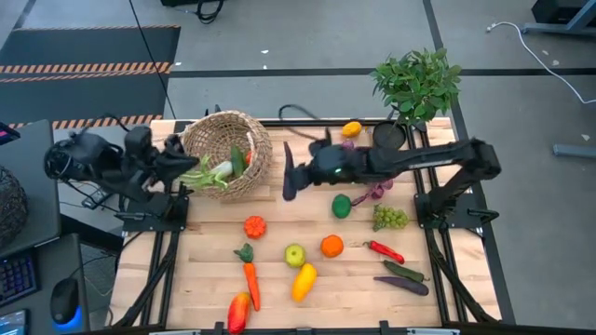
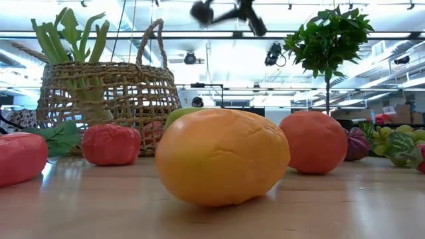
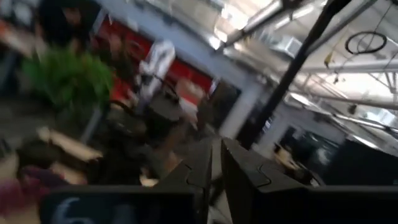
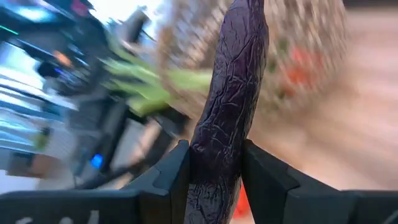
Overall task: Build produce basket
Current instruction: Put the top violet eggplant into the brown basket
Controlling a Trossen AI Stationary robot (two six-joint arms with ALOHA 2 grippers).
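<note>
The tan wicker basket stands at the table's far left and holds a leek and other green produce. My right gripper reaches in from the right, stops just right of the basket, and is shut on a dark purple eggplant. My left gripper moves, shut, at the basket's left side. It is seen shut in the left wrist view. Loose produce lies on the table: a tomato, a carrot, an orange, green grapes and a chili. My right gripper pinches the eggplant between its two fingers, about the middle of its length. The fingers come slanting down from the table's right and lie across the eggplant. It is lifted clear of the table, and its long body sticks out beyond both sides of the fingers.
A leafy potted plant stands at the far right edge, with a yellow-orange fruit beside it. A yellow pepper, a red pepper, a cucumber and a second eggplant lie toward the near edge. Bare wood shows along the left side.
</note>
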